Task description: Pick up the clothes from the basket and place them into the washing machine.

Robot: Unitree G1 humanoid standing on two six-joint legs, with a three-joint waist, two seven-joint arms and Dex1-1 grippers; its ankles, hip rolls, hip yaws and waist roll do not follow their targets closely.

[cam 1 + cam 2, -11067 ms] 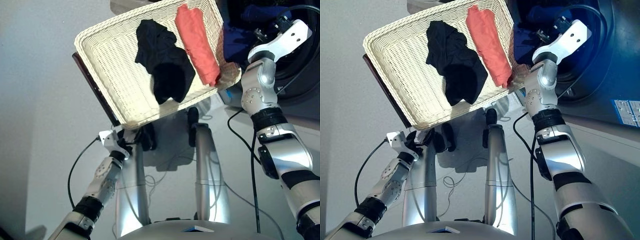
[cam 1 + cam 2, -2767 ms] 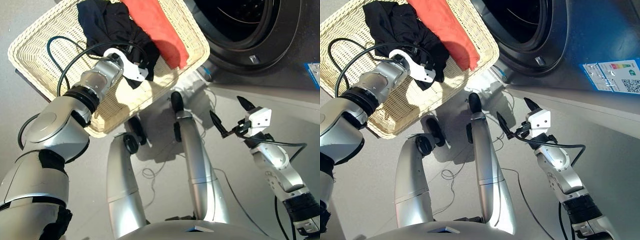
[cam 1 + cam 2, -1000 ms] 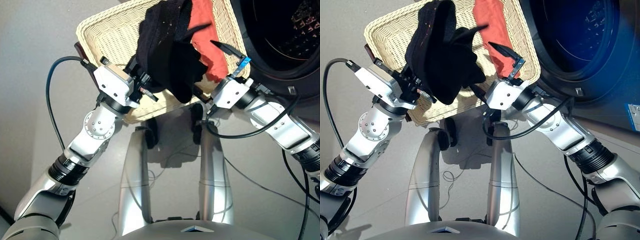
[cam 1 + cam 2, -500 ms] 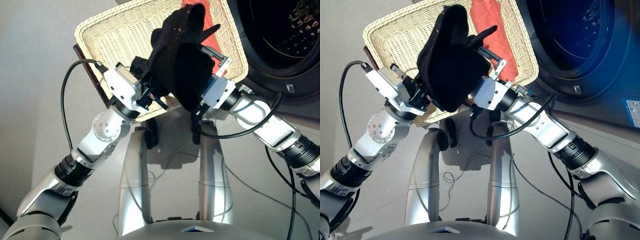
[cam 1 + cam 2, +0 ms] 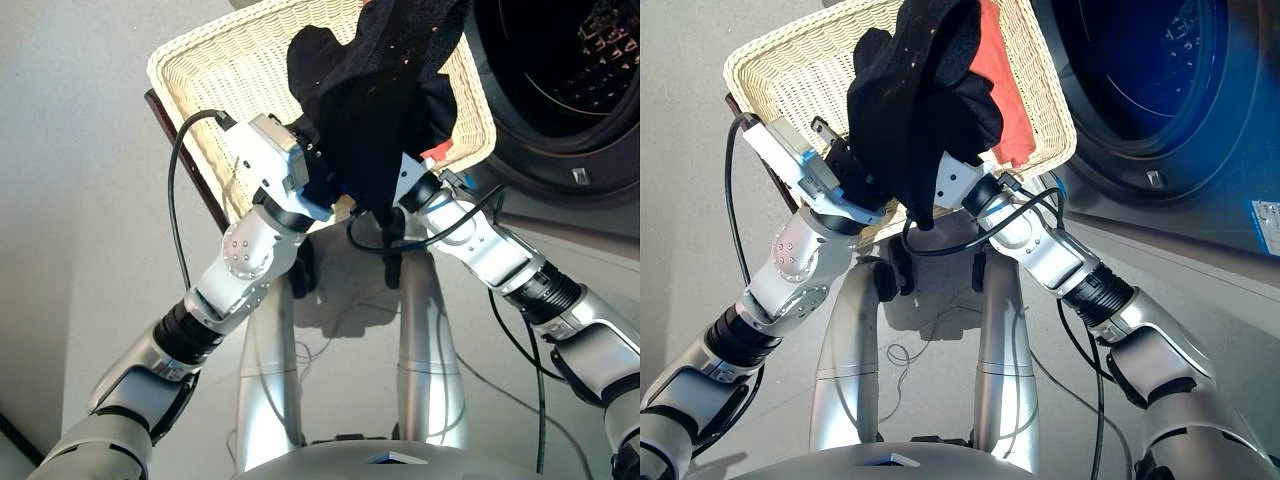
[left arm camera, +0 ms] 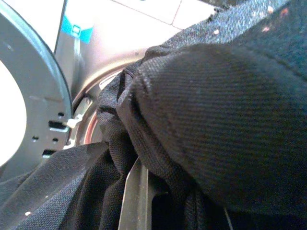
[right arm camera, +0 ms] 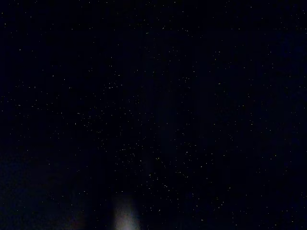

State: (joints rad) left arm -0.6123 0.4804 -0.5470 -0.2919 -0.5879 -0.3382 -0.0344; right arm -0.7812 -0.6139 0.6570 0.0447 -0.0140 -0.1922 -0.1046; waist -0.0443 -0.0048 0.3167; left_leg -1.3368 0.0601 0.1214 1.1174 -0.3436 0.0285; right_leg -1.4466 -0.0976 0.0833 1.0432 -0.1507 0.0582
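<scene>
A large black garment (image 5: 385, 95) hangs bunched in the air above the cream wicker basket (image 5: 215, 75). My left gripper (image 5: 322, 178) is buried in its lower left side and shut on it; the left wrist view is filled with black cloth (image 6: 211, 120). From the other side my right gripper (image 5: 402, 188) is pushed into the same cloth, and its wrist view is dark. A coral red garment (image 5: 1002, 95) lies in the basket behind the black one, mostly covered. The washing machine (image 5: 1200, 205) stands at the right with its drum hole (image 5: 570, 60) uncovered.
A dark board edge (image 5: 185, 160) sticks out under the basket's left side. Black cables (image 5: 175, 200) loop from both wrists. A blue sticker (image 5: 1265, 215) sits on the washer front. Grey floor (image 5: 80, 250) lies to the left.
The black garment has risen and shifted toward the washer. My left arm has stretched up under it, and my right gripper, open before, has gone into the cloth.
</scene>
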